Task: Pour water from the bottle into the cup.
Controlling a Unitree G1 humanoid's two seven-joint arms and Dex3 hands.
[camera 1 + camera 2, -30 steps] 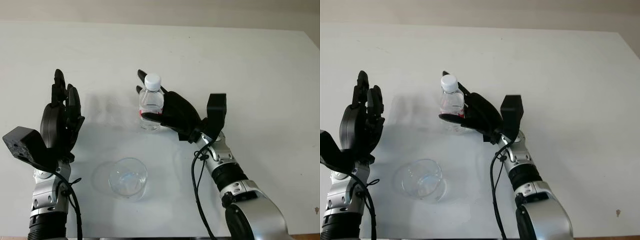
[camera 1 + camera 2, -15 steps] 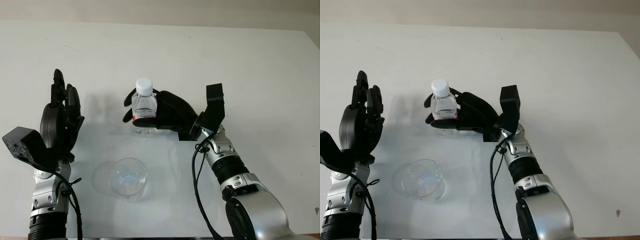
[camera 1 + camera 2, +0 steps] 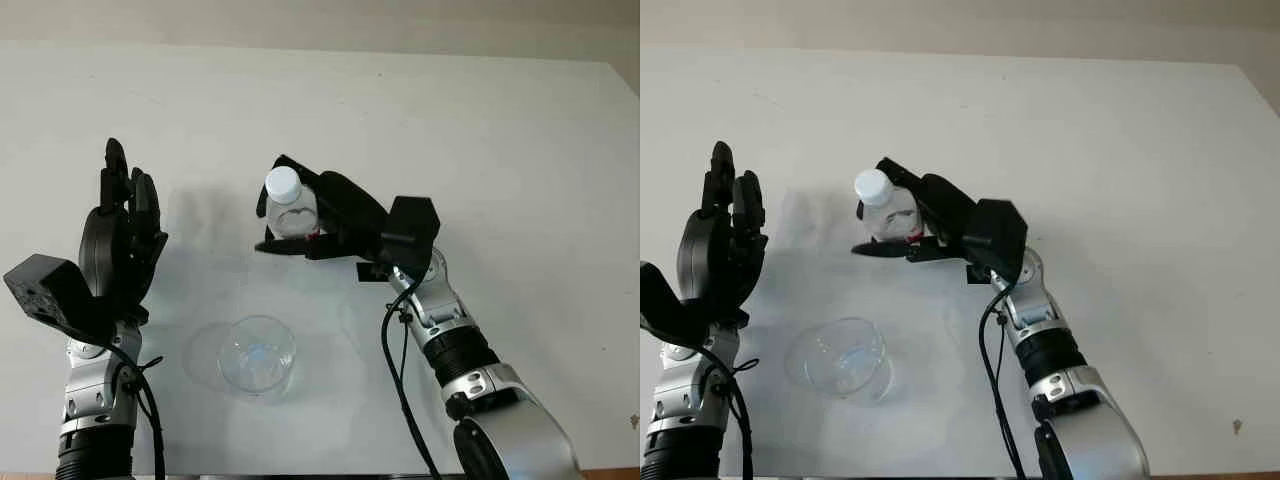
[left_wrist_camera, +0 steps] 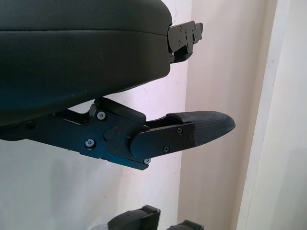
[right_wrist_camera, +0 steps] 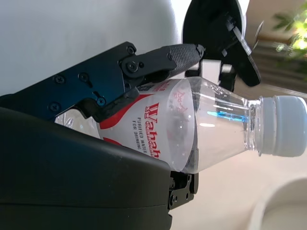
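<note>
On the white desk (image 3: 480, 130) in front of you, the scene runs from the two arms down to a small bottle and cup. Your right arm (image 3: 455, 345) reaches in from the bottom right toward the middle of the desk. Your left arm (image 3: 95, 400) stands at the bottom left, its forearm upright.

The left robot hand (image 3: 120, 235) is raised above the desk's left side, open and holding nothing, well apart from everything else.

The right robot hand (image 3: 325, 215) is wrapped around the clear plastic bottle (image 3: 292, 212), with black fingers (image 5: 158, 60) pressed along its red-and-white label. You have the bottle held off the desk near the centre, tilted so its neck leans toward the left side. The white cap (image 3: 283, 183) sits on the bottle's neck. Through the right wrist camera you can see clear water inside the bottle's shoulder.

The clear cup (image 3: 256, 356) stands upright on the desk nearer to you than the bottle, between the two arms and apart from both hands. Whether it holds any water cannot be told. A black cable (image 3: 398, 370) hangs along the right forearm.
</note>
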